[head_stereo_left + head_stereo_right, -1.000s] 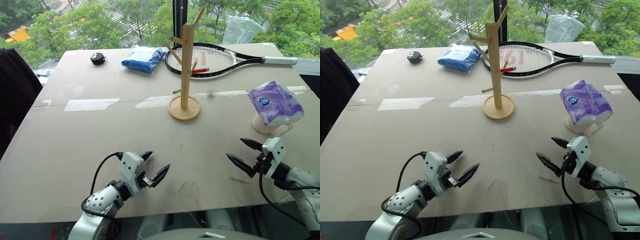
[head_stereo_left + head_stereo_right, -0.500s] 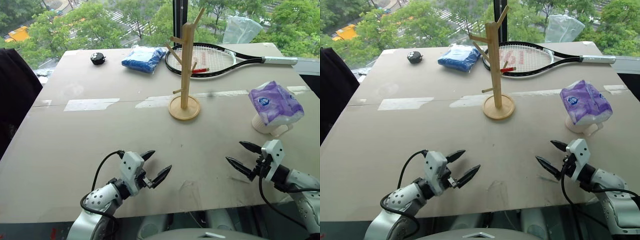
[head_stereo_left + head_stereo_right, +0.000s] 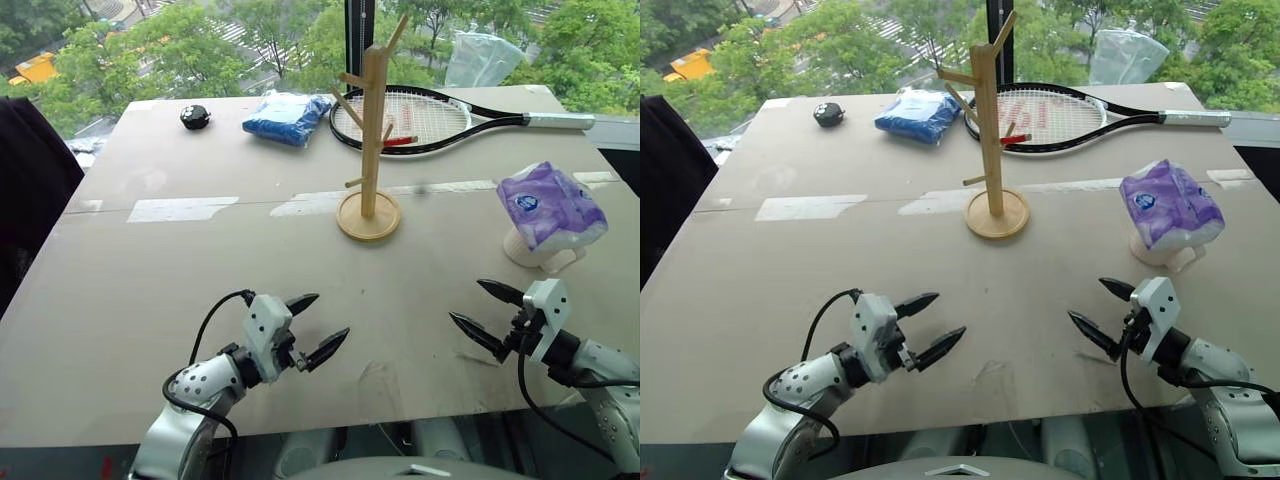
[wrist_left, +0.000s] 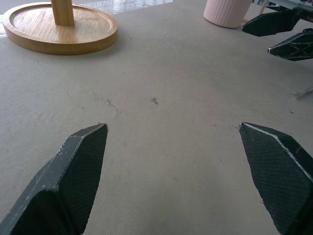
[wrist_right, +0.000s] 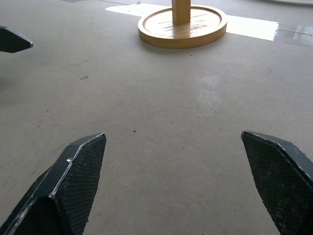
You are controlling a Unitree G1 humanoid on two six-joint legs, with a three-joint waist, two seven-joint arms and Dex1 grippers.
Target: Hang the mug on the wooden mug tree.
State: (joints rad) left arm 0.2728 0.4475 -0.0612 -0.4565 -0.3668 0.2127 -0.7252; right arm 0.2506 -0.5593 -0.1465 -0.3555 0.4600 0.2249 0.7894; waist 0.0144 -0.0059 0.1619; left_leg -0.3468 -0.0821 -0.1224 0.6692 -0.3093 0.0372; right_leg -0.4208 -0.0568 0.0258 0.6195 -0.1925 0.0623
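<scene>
Nothing is hanging on the wooden mug tree (image 3: pixel 368 150) yet, the mug (image 3: pixel 537 255) is sitting under a tissue pack (image 3: pixel 552 208), and the left gripper (image 3: pixel 312 325) and right gripper (image 3: pixel 482 312) are hovering spread wide, holding nothing

A tennis racket (image 3: pixel 440 118), blue bag (image 3: pixel 287 117) and purple tissue pack (image 3: pixel 552 207) lie on the table (image 3: pixel 150 270).

No lettering can be read; the tissue pack (image 3: pixel 552 206) bears a blue round logo, illegible.
</scene>
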